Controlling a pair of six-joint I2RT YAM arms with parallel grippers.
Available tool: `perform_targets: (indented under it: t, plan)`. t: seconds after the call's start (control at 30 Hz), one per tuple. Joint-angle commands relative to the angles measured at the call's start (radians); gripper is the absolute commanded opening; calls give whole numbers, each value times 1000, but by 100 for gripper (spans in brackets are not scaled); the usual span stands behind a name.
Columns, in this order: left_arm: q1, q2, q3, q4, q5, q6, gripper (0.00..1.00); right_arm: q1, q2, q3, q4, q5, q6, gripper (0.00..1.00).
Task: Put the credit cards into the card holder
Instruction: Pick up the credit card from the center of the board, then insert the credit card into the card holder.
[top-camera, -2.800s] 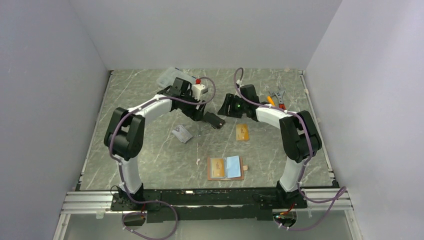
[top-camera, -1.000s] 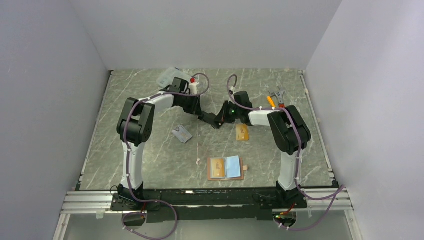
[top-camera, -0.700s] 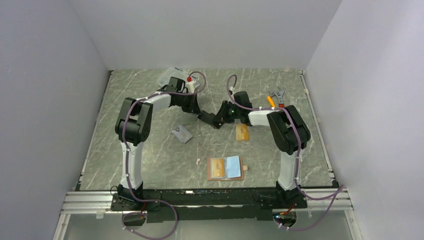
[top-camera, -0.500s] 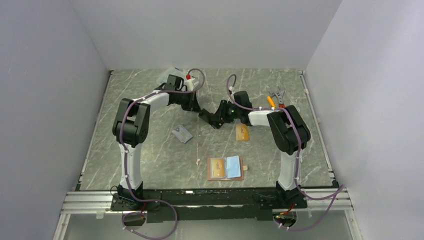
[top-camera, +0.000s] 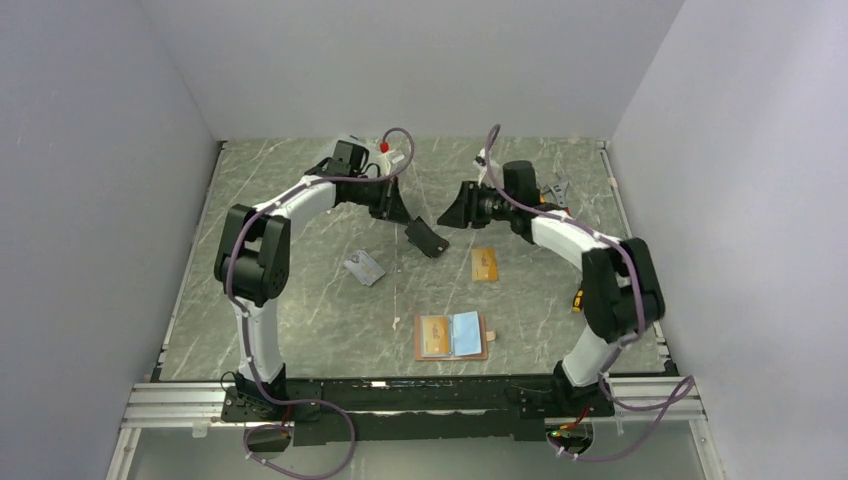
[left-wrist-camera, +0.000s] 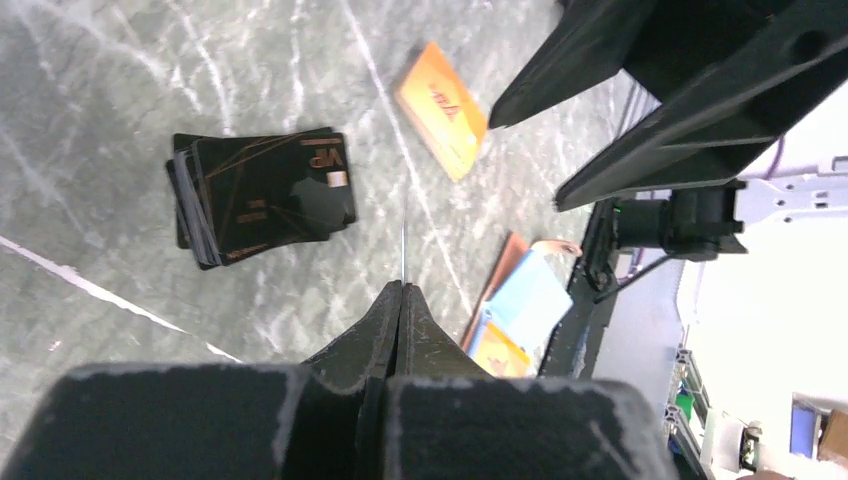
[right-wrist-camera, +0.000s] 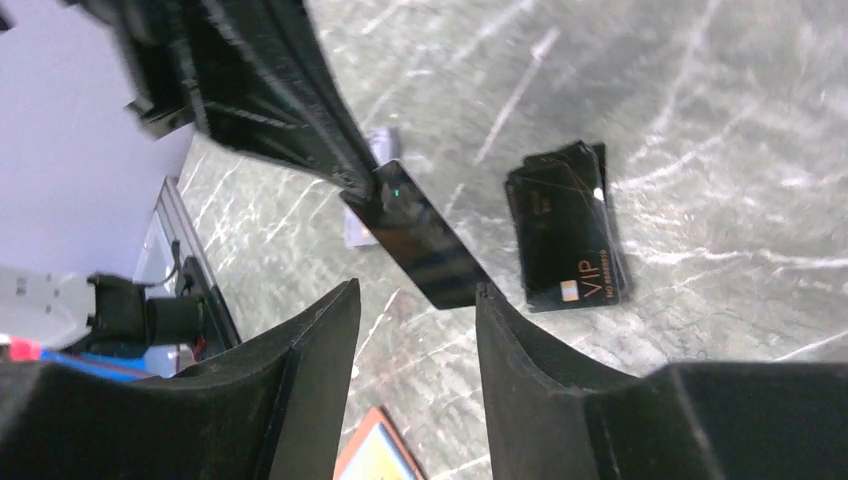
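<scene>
My left gripper (left-wrist-camera: 400, 286) is shut on a black credit card (right-wrist-camera: 420, 240), which shows only as a thin edge-on line (left-wrist-camera: 403, 250) in the left wrist view. The card's free end lies just off the tips of my open right gripper (right-wrist-camera: 415, 290), and the jaws do not touch it. A stack of black cards (top-camera: 427, 238) lies on the table below. A silver card (top-camera: 364, 267) and an orange card (top-camera: 485, 264) lie flat. The card holder (top-camera: 452, 357) lies open near the front, with an orange card in its left pocket.
A clear plastic box (top-camera: 335, 155) sits at the back left behind the left arm. Wrenches and a screwdriver (top-camera: 553, 192) lie at the back right beside the right arm. The walls close in on three sides.
The left gripper closed on the black card. The right gripper opened, let go of it and moved up. Both arms rose.
</scene>
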Motion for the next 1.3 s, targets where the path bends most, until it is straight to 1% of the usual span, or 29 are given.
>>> perform_targets:
  t: [0.0, 0.07, 0.2, 0.37, 0.57, 0.63, 0.73, 0.87, 1.0, 1.03, 1.1, 1.17, 1.23, 1.27]
  plan:
    - [-12, -140, 20, -43, 105, 41, 0, 0, -150, -2, -73, -118, -185, 50]
    - [-17, -165, 19, -76, 134, 60, 0, 0, -177, -31, -34, -167, -180, 52]
    - [-33, -209, 31, -189, 186, 143, 0, 13, -191, -35, -50, -267, -182, 53]
    - [-53, -261, 16, -302, 222, 260, 0, 52, -258, -55, -52, -265, -193, 53]
    - [-65, -329, -32, -336, 251, 280, 0, 86, -331, -99, -46, -249, -168, 49]
    - [-69, -344, -37, -337, 254, 282, 0, 103, -340, -105, -40, -269, -149, 45]
    - [-73, -357, -33, -347, 257, 285, 0, 135, -348, -118, -47, -280, -123, 35]
    - [-75, -367, -31, -357, 253, 290, 0, 166, -376, -175, -24, -280, -77, 26]
    - [-83, -377, -41, -364, 232, 306, 0, 172, -439, -226, -6, -237, -31, 0]
    - [-86, -383, -51, -360, 220, 307, 2, 172, -465, -235, -16, -209, -24, 0]
    - [-93, -400, -76, -351, 186, 313, 14, 171, -526, -249, -63, -121, -9, 0]
    - [-106, -419, -117, -339, 148, 323, 24, 171, -588, -267, -142, 13, 17, 0]
    - [-128, -432, -164, -337, 111, 354, 38, 176, -637, -290, -245, 144, 52, 0]
    - [-142, -437, -191, -336, 90, 370, 47, 179, -659, -311, -292, 206, 79, 0]
